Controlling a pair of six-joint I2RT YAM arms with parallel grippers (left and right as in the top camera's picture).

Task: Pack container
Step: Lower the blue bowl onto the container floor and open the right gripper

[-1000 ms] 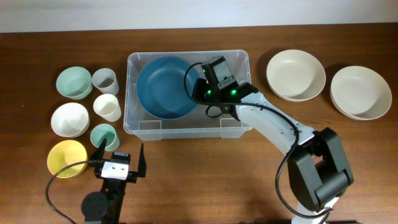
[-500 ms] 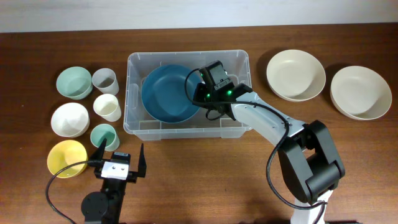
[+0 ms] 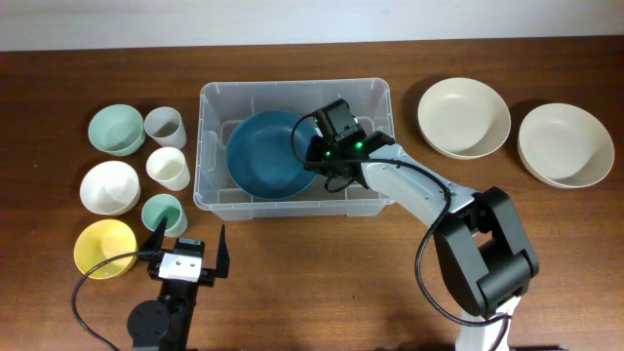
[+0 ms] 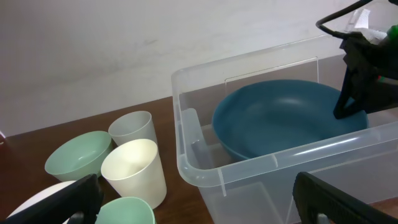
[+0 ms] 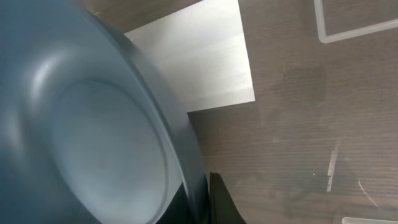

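The clear plastic container (image 3: 210, 146) stands mid-table, and in the left wrist view its near rim (image 4: 186, 165) fills the lower middle. Inside it a dark blue bowl (image 3: 265, 156) lies tilted. My right gripper (image 3: 319, 156) reaches in from the right and is shut on the bowl's right rim. In the right wrist view the blue bowl (image 5: 93, 137) fills the left. Its rim is pinched in the right gripper (image 5: 203, 202), above the container's white label (image 5: 199, 62). My left gripper (image 3: 187, 246) hovers open and empty in front of the container's left corner.
Two large cream bowls (image 3: 463, 117) (image 3: 565, 144) sit right of the container. To its left are a pale green bowl (image 3: 115, 129), grey cup (image 3: 164, 127), cream cup (image 3: 168, 168), white bowl (image 3: 108, 186), green cup (image 3: 162, 213) and yellow bowl (image 3: 103, 246).
My right gripper has carried the blue bowl a little right and toward the front inside the container. The left arm has not moved.
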